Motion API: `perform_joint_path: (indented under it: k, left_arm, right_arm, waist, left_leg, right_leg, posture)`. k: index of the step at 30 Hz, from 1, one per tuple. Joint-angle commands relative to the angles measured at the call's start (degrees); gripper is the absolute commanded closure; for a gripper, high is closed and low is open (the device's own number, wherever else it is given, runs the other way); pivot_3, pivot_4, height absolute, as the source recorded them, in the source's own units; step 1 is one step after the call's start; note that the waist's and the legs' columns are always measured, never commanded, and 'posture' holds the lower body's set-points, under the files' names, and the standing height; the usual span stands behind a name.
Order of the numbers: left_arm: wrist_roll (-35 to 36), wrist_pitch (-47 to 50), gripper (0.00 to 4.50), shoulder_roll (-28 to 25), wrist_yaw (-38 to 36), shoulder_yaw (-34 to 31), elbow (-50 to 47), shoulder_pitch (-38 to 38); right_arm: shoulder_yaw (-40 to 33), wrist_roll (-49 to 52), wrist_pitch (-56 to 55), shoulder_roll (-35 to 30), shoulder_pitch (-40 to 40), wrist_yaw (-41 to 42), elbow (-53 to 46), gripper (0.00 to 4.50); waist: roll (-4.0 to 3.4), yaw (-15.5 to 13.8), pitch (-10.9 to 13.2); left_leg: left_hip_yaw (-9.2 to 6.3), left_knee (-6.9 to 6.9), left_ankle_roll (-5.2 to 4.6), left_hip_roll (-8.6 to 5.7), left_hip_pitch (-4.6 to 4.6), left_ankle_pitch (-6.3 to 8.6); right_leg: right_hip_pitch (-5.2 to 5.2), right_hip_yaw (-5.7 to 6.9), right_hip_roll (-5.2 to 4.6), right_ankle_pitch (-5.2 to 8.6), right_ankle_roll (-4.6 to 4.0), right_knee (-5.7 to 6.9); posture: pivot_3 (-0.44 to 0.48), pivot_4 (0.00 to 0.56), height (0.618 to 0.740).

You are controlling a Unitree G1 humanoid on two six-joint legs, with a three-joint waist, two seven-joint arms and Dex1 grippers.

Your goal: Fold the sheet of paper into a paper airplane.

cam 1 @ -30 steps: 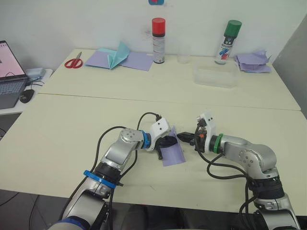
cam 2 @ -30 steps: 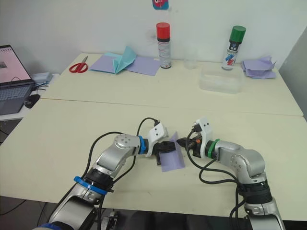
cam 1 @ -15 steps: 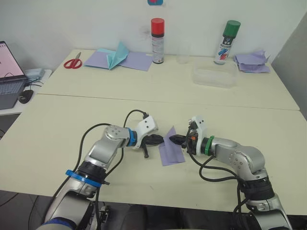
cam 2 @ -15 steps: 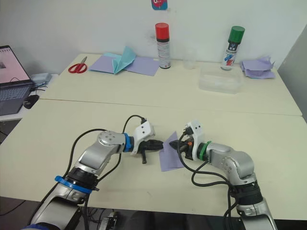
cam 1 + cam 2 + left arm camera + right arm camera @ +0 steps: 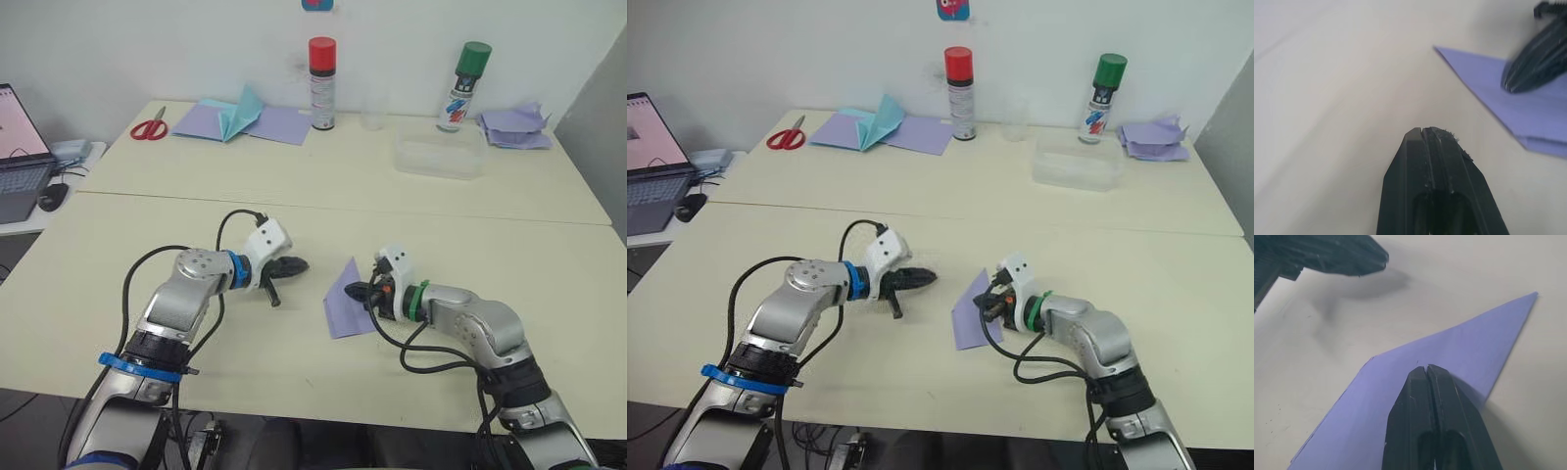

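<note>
The sheet of paper [image 5: 341, 311] is lavender, folded to a point at its far end, and lies on the table near the front middle. My right gripper [image 5: 357, 291] is shut, its tips resting on top of the sheet's right part; the right wrist view has the shut fingertips [image 5: 1425, 371] over the lavender surface [image 5: 1400, 396]. My left gripper [image 5: 297, 264] is shut and empty, hovering a short way to the left of the sheet, apart from it. In the left wrist view its tips [image 5: 1425, 131] point at bare table.
Along the back of the far table stand a red-capped can [image 5: 322, 83], a clear cup [image 5: 373, 110] and a green-capped can [image 5: 462, 86]. A clear plastic box [image 5: 441, 155], red scissors [image 5: 151, 127], a pale-blue paper shape [image 5: 240, 116] and a lavender heap [image 5: 516, 125] lie there. A laptop [image 5: 20, 157] sits far left.
My left gripper has drawn back to the left. The right gripper has moved left onto the sheet, which now lies flatter on the table.
</note>
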State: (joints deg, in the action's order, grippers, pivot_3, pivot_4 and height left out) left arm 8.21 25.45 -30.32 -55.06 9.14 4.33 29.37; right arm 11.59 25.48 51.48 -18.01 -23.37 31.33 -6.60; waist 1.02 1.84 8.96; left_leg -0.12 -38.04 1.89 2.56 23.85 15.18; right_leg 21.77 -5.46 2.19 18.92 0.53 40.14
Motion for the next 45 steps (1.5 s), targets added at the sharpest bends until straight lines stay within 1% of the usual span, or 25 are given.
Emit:
perform_joint_path:
  k: [1, 3, 8, 12, 15, 19, 23, 29, 33, 36, 37, 41, 45]
  left_arm:
    - [0.8, -1.5, 4.47, 2.1, 0.5, 1.3, -3.2, -0.5]
    - [0.8, -1.2, 4.47, 3.7, 1.0, 2.1, -3.5, -0.5]
    - [-0.5, -1.4, 4.47, 6.2, 0.7, 6.4, -3.0, -2.3]
    - [-3.6, -3.8, 4.47, 5.8, 1.0, 9.5, 0.7, -3.4]
    - [-6.5, -6.5, 4.47, 5.0, 0.9, 12.0, 3.9, -3.7]
    - [-6.6, -7.5, 4.47, 6.7, 1.8, 12.2, 6.8, -3.3]
    - [-6.7, -8.5, 4.47, 8.2, 2.1, 12.2, 8.9, -2.4]
    - [-6.7, -9.7, 4.47, 9.8, 2.4, 12.0, 11.4, -1.1]
    - [-6.8, -10.4, 4.47, 9.7, 2.4, 11.9, 11.8, -1.1]
    - [-6.6, -10.6, 4.5, 9.1, 2.1, 11.7, 11.2, -1.7]
    - [-6.5, -10.6, 4.5, 8.8, 2.0, 11.6, 10.9, -1.9]
    - [-6.1, -10.5, 4.5, 8.0, 1.8, 11.0, 10.0, -2.7]
    - [-5.7, -9.7, 4.5, 8.1, 2.2, 10.6, 9.3, -3.4]
  right_arm:
    - [0.6, -1.4, -0.1, -0.6, 0.1, 0.2, 0.7, 4.5]
    - [0.6, -1.4, 0.0, -0.6, 0.2, 0.3, 0.5, 4.5]
    - [-1.0, -1.1, 0.5, -0.5, 0.7, -0.8, -0.5, 4.5]
    - [-0.9, -2.0, -0.1, -2.3, 3.0, -1.3, -3.9, 4.5]
    - [-0.7, -1.4, 0.2, -4.2, 5.4, -0.4, -8.9, 4.5]
    - [-1.9, 0.6, 1.3, -7.3, 6.4, 2.0, -15.2, 4.5]
    - [-2.4, 0.0, 0.9, -10.2, 6.1, 2.7, -16.2, 4.5]
    - [-3.5, -0.2, 0.3, -10.5, 5.8, 2.0, -15.0, 4.5]
    - [-6.7, 1.1, 1.6, -8.1, 6.3, -0.8, -15.0, 4.5]
    - [-10.0, 3.8, 4.8, -5.7, 6.9, -2.8, -16.4, 3.94]
    - [-10.8, 4.4, 6.0, -5.2, 7.1, -3.5, -17.0, 3.51]
    - [-13.2, 6.7, 10.2, -3.9, 8.4, -5.5, -18.5, 2.18]
    - [-12.8, 7.7, 13.6, -3.9, 9.4, -5.7, -17.0, 2.18]
  waist:
    - [0.0, 0.0, 0.0]
    - [0.0, 0.0, 0.0]
    - [0.0, 0.0, 0.0]
    - [0.01, -0.1, 0.0]
    - [0.04, -0.2, -0.1]
    - [0.03, -0.2, -0.1]
    - [0.05, -0.2, -0.1]
    - [0.05, -0.2, -0.1]
    - [0.05, -0.2, -0.1]
    - [0.05, -0.2, -0.1]
    - [0.05, -0.2, -0.1]
    - [0.05, -0.1, -0.1]
    - [0.04, 0.1, -0.1]
  left_leg:
    - [0.01, 0.0, 0.0, 0.0, 0.0, 0.0]
    - [0.01, -0.01, 0.0, 0.0, 0.0, 0.0]
    - [0.01, -0.01, 0.0, 0.0, -0.01, 0.0]
    - [-0.01, -0.01, 0.0, -0.02, -0.01, 0.0]
    - [-0.07, -0.02, 0.0, -0.06, -0.03, 0.0]
    - [-0.09, -0.03, -0.01, -0.08, -0.15, 0.0]
    - [-0.15, -0.06, -0.11, -0.17, -0.19, -0.05]
    - [-0.38, -0.06, -0.29, -0.6, -0.13, -0.16]
    - [-0.63, -0.05, -0.32, -0.84, -0.04, -0.18]
    - [-0.73, -0.05, -0.32, -0.85, -0.04, -0.18]
    - [-0.78, -0.04, -0.32, -0.85, -0.04, -0.18]
    - [-0.85, -0.01, -0.32, -0.82, -0.04, -0.18]
    - [-0.87, 0.01, -0.32, -0.81, -0.05, -0.18]
  right_leg:
    - [0.0, -0.01, 0.0, 0.0, 0.0, 0.0]
    - [0.0, -0.01, 0.0, 0.0, 0.0, 0.01]
    - [0.0, -0.01, 0.0, 0.0, 0.0, 0.04]
    - [0.0, -0.02, 0.0, 0.0, 0.0, 0.05]
    - [-0.07, -0.01, -0.01, 0.0, 0.0, 0.03]
    - [-0.27, -0.02, -0.01, 0.0, 0.0, -0.06]
    - [-0.42, -0.02, 0.03, 0.01, 0.02, -0.16]
    - [-0.48, -0.09, -0.01, 0.01, 0.02, -0.14]
    - [-0.53, -0.05, -0.27, 0.01, 0.02, -0.14]
    - [-0.58, -0.04, -0.35, 0.01, 0.02, -0.14]
    - [-0.59, -0.02, -0.35, 0.01, 0.02, -0.14]
    - [-0.58, 0.02, -0.34, 0.01, 0.02, -0.13]
    - [-0.58, 0.05, -0.34, 0.01, 0.02, -0.13]
  posture:
    - [0.0, 0.15, 0.74]
    - [0.0, 0.15, 0.74]
    - [0.0, 0.15, 0.74]
    - [0.0, 0.15, 0.74]
    - [0.0, 0.15, 0.74]
    - [0.0, 0.15, 0.74]
    - [0.0, 0.15, 0.74]
    - [0.0, 0.15, 0.74]
    - [0.0, 0.15, 0.74]
    - [0.0, 0.15, 0.74]
    - [0.0, 0.15, 0.74]
    - [0.0, 0.15, 0.74]
    - [0.0, 0.15, 0.74]
